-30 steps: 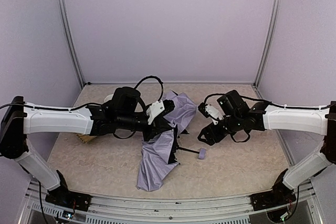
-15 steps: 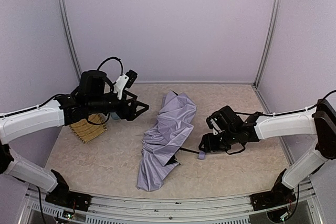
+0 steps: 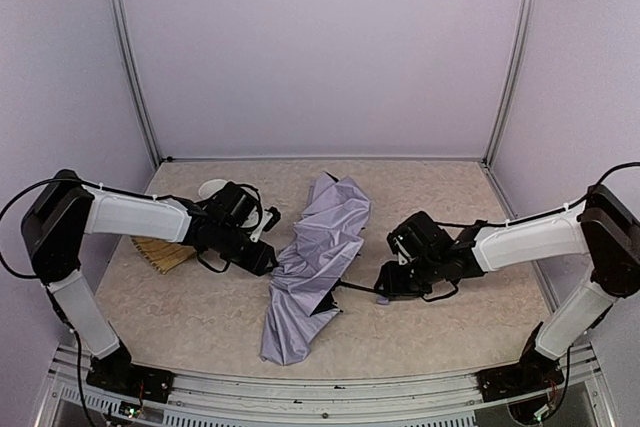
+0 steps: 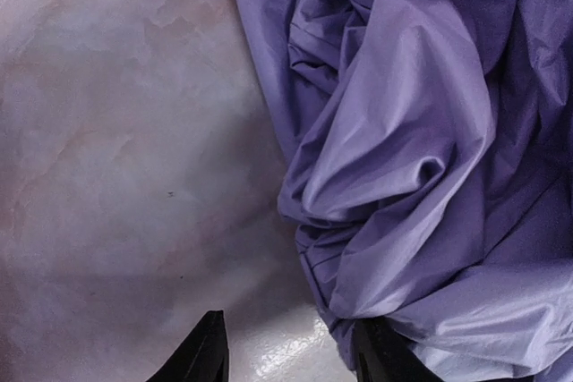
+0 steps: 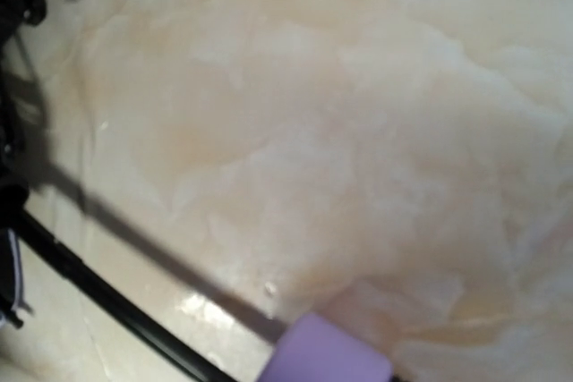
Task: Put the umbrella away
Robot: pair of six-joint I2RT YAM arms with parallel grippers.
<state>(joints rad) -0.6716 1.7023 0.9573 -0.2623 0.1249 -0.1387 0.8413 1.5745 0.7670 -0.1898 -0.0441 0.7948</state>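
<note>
Beside my half-open left hand (image 4: 291, 357) lies the umbrella (image 4: 421, 131), for gathering; right hand (image 3: 388, 285) sits over its knob (image 5: 327, 355), width I cannot tell.

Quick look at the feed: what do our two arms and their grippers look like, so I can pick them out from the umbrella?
The arms match: the left arm and the right arm have smooth white link shells with chunky black joints and wrists. Thin black cables loop loosely along each. The left gripper and right gripper are black; the left's fingers taper to points. No markings are readable.
</note>
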